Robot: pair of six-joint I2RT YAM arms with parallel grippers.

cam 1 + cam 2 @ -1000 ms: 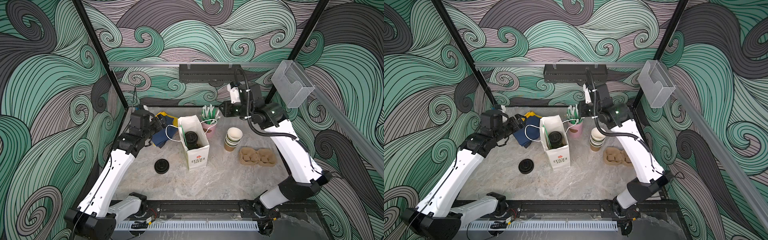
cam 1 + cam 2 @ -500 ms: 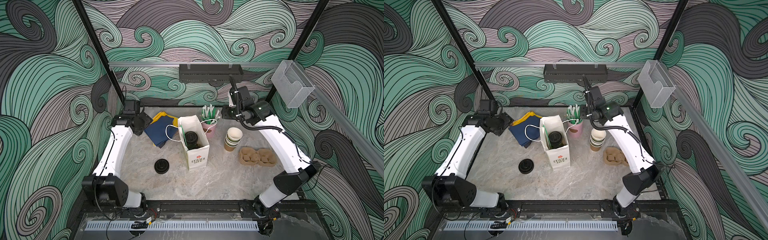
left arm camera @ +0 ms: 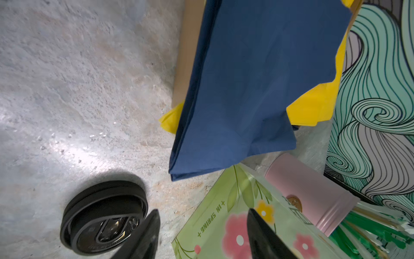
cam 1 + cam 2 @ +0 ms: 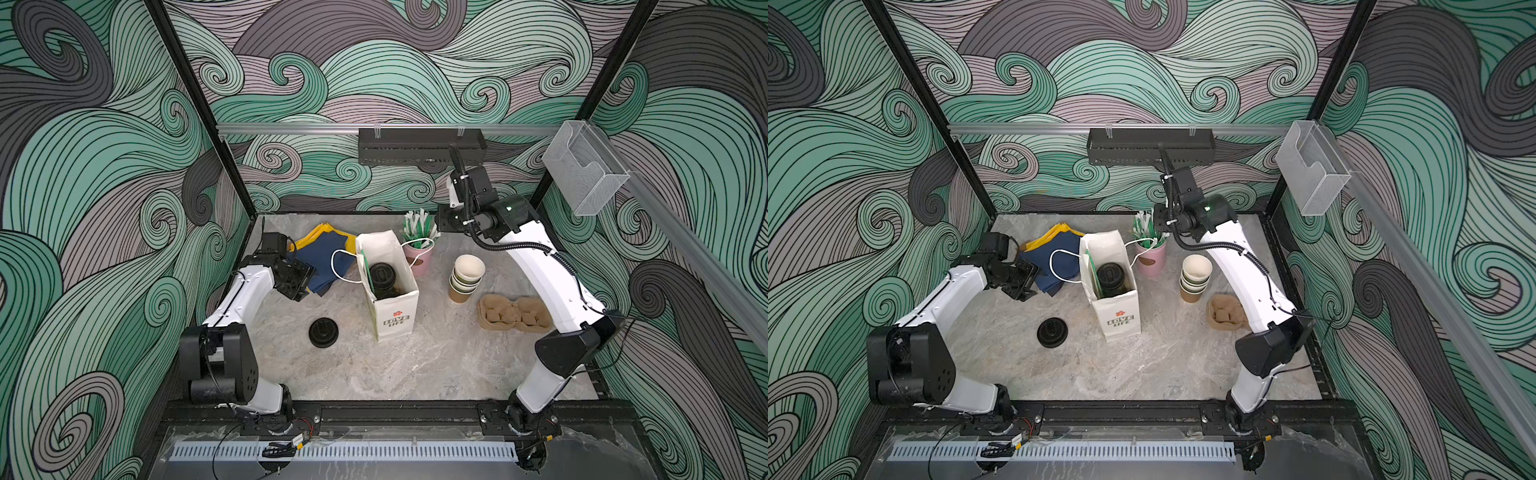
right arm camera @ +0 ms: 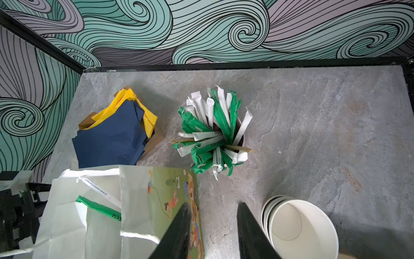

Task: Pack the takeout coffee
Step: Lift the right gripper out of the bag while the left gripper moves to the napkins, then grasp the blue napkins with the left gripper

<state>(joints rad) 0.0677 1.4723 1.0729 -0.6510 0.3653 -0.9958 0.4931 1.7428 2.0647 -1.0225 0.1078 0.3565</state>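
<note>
The takeout coffee point(image 4: 382, 275), of which only a black round plastic sip lid shows, stands inside the upright white paper carrier bag point(image 4: 395, 320) at mid-table. I can make out a stack of empty cups right of the bag. The step looks like reaching for the napkins, so both arms should avoid the bag's rim and looped handles, or it may tip. The left gripper point(image 3: 202, 212) hangs beside the bag, fingers apart and empty. The right gripper point(image 5: 213, 205), likewise apart and empty, hangs beyond the bag. Neither touches the coffee.

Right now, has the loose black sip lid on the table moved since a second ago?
No. The loose black sip lid keeps its spot left of the white paper bag, not touching it.
</note>
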